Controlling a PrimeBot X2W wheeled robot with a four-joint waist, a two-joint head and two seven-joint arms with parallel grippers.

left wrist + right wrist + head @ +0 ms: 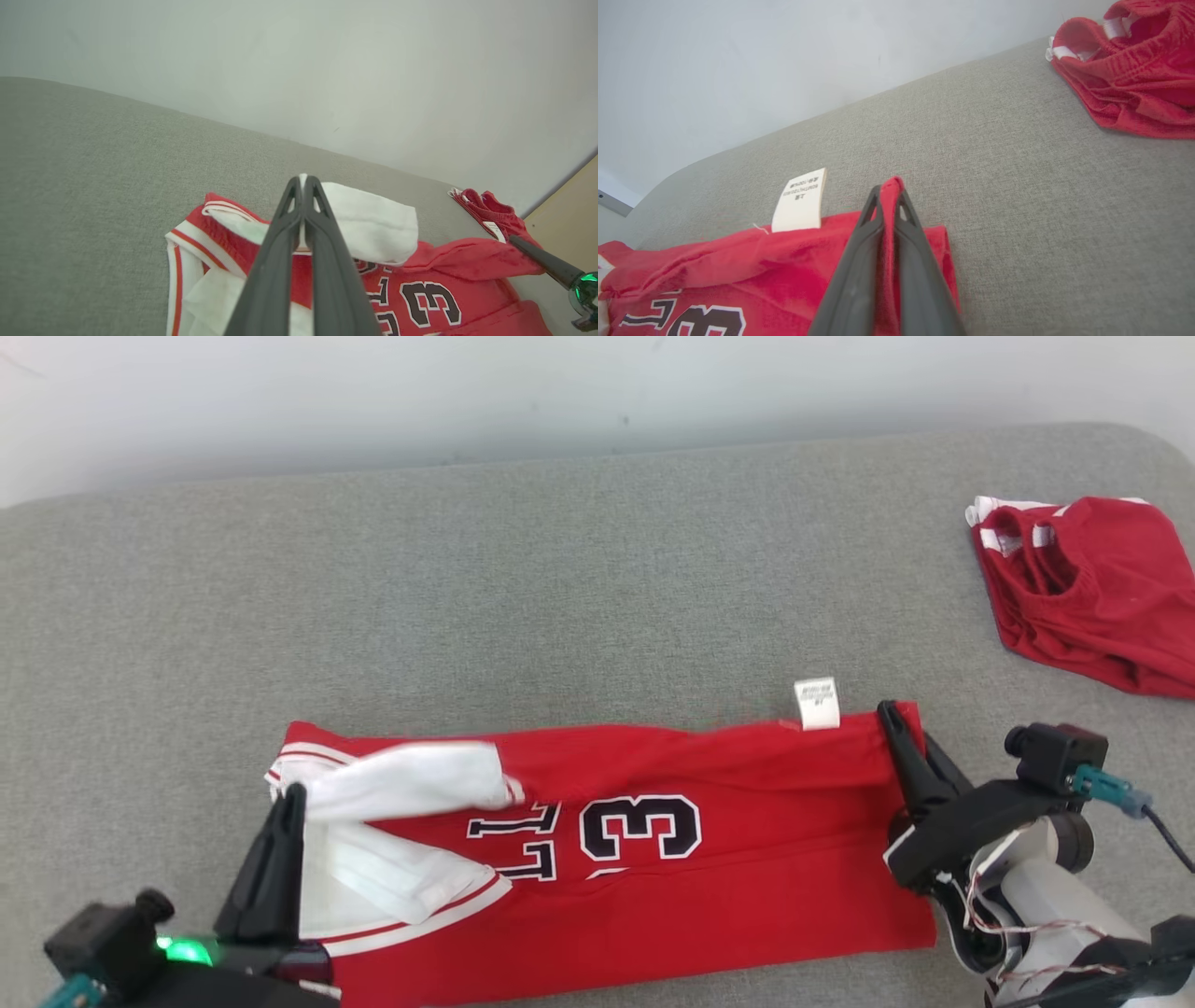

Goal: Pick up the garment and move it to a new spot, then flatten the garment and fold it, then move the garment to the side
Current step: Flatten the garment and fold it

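Note:
The garment (728,840) is a red jersey with white trim and black numerals, lying folded lengthwise across the grey table (560,579). At its left end my left gripper (291,795) is shut on the white-trimmed edge; the left wrist view shows white cloth (369,224) pinched between the fingers of that gripper (302,179). Over at the right end my right gripper (887,709) is shut on the red hem corner, and red fabric (889,219) shows between its fingers in the right wrist view. A white care label (816,703) sticks out along the far edge.
A second red garment (1088,588) lies crumpled at the table's far right, also visible in the right wrist view (1134,70). A pale wall (560,392) runs behind the table. Bare grey surface stretches beyond the jersey and to its left.

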